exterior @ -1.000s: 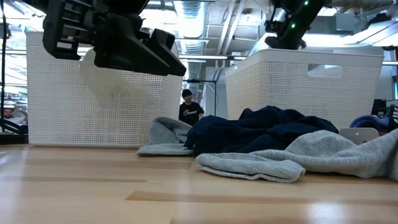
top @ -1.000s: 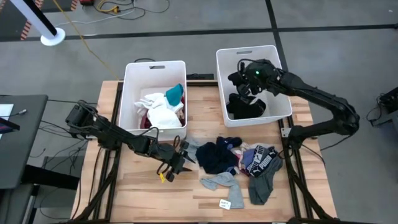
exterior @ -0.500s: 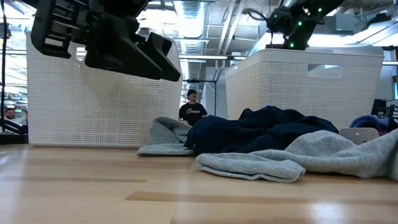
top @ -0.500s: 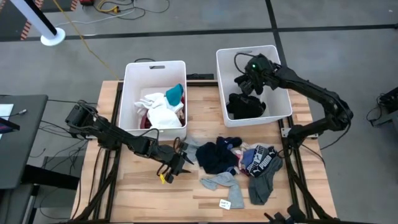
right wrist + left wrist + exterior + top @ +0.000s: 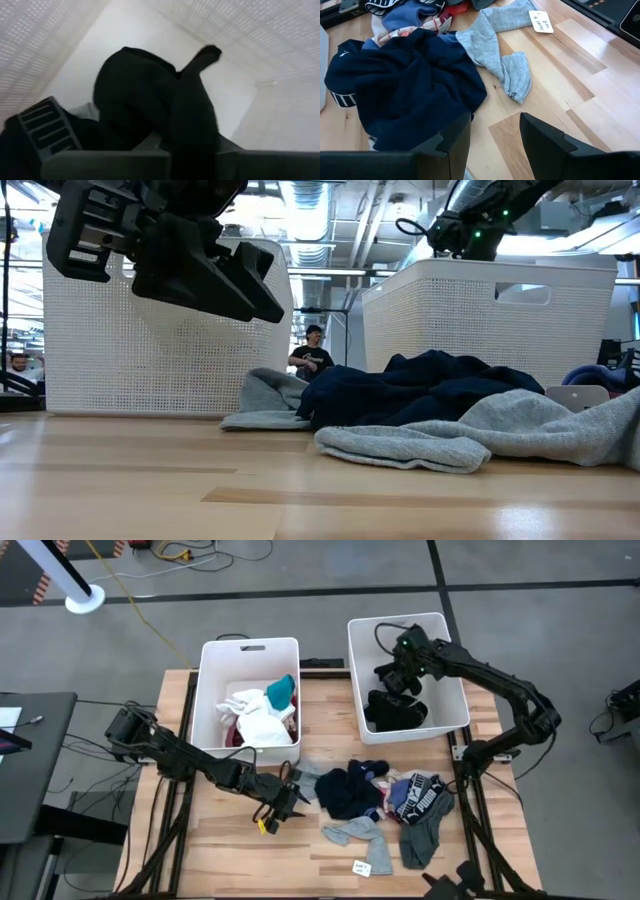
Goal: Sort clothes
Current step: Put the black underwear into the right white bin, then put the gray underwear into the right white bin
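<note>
The right hand (image 5: 397, 682) hangs over the right bin (image 5: 455, 660), still gripping a black garment (image 5: 155, 100), so release seems next, while the open left hand (image 5: 283, 802) hovers beside the bench pile (image 5: 385, 795).

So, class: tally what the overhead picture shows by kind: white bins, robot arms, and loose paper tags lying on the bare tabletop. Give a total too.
White bins: 2 (left bin, right bin)
Robot arms: 2 (left arm, right arm)
Loose paper tags: 1 (paper tag)
Total: 5
</note>
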### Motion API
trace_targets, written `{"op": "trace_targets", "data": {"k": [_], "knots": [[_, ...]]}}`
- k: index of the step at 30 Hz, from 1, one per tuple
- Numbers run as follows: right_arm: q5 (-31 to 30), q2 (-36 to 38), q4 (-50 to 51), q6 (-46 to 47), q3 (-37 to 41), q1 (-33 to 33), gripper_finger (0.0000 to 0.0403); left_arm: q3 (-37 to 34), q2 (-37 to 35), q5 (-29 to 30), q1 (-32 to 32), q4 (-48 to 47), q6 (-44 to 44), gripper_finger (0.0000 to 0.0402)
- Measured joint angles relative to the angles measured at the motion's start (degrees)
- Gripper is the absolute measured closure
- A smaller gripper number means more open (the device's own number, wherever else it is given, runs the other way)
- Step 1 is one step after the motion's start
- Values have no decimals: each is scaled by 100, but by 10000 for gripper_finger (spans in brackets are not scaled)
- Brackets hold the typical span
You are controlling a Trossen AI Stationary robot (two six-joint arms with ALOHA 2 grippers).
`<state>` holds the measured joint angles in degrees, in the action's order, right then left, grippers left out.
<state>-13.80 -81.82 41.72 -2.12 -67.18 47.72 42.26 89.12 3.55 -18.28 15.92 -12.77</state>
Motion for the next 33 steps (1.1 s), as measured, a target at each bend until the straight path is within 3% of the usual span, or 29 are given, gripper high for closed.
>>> {"op": "trace_targets", "data": {"k": [14, 24, 33], "knots": [[345, 366, 326, 233, 0, -139, 207, 0, 0, 2, 0, -24, -90, 238], [338, 1770, 42, 376, 0, -747, 210, 2, 0, 2, 0, 54, -85, 238], [342, 2864, 447, 611, -4, -2390, 213, 4, 0, 2, 0, 67, -112, 238]]}}
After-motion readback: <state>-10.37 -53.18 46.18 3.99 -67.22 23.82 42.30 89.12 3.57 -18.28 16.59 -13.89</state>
